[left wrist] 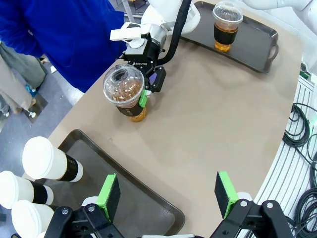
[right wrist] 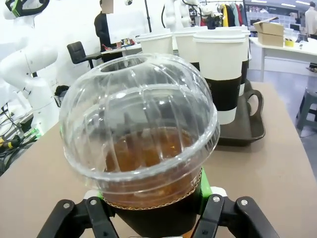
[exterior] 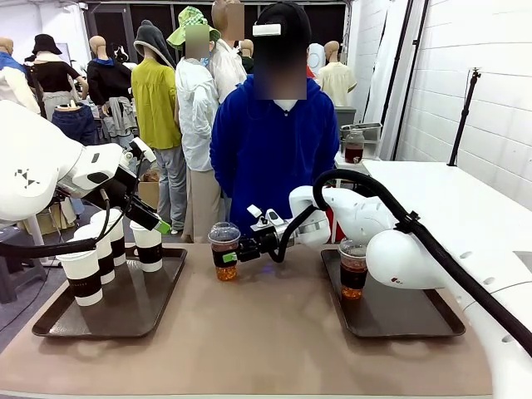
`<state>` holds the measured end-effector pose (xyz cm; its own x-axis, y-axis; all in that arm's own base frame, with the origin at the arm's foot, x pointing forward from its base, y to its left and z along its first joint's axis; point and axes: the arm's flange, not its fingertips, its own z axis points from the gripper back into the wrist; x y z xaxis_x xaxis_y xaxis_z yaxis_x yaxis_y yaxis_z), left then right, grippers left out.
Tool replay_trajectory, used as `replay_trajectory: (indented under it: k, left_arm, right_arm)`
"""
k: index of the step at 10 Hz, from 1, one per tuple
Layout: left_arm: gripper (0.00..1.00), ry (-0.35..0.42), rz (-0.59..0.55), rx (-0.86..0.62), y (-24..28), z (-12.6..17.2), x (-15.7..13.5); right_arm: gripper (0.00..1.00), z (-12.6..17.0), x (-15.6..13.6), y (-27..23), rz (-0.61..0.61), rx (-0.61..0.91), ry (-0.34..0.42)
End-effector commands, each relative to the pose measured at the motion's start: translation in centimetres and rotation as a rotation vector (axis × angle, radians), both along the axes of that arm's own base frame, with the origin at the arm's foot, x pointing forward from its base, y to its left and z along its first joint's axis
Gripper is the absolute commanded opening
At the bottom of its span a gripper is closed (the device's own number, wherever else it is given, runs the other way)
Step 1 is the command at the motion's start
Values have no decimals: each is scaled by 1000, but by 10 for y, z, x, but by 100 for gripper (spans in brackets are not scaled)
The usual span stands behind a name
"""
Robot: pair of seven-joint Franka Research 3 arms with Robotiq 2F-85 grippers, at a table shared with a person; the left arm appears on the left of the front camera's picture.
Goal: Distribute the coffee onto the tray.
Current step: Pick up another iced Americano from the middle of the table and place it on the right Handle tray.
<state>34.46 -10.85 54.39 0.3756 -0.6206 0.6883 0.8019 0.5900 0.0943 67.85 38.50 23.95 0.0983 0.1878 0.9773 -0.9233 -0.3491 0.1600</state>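
Nearest in the right wrist view, the right claw (right wrist: pixel 157 210) has its green pads (right wrist: pixel 204 186) pressed to either side of the dark sleeve of an iced cup (right wrist: pixel 141 158) – clenched on it, low on the body under the dome lid. That cup stands on the bare table (exterior: pixel 274 332) near mid-table, between the two trays. The left claw (left wrist: pixel 168 191) hangs released above the near corner of the left tray (exterior: pixel 50 320), fingers wide and holding nothing.

On the left tray stand the four paper cups (exterior: pixel 83 278), bunched toward its far left side. On the right tray (exterior: pixel 407 320) a second iced cup (exterior: pixel 353 270) stands at the far left corner. Beyond the table stands a person (exterior: pixel 274 150) in blue.

Judgement: the iced cup is thin plastic, part full, likely light but easily crushed, and the liquid will slosh – the sleeve is the right place to grip, firm enough not to slip, never on the dome, kept upright
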Motion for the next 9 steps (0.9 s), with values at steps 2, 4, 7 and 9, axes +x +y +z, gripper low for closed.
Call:
replay_trajectory:
  k: [2,4,7,9]
  left_arm:
    - [100,1,-1,-5,2,0,1]
    - [100,1,-1,-5,2,0,1]
    - [100,1,-1,-5,2,0,1]
    - [100,1,-1,-5,2,0,1]
  right_arm:
    - [70,36,17,-16,3,21,3]
    - [70,73,21,-51,-49,36,-16]
    - [70,113,17,-128,-131,63,-52]
    - [70,125,10,-190,-221,77,-62]
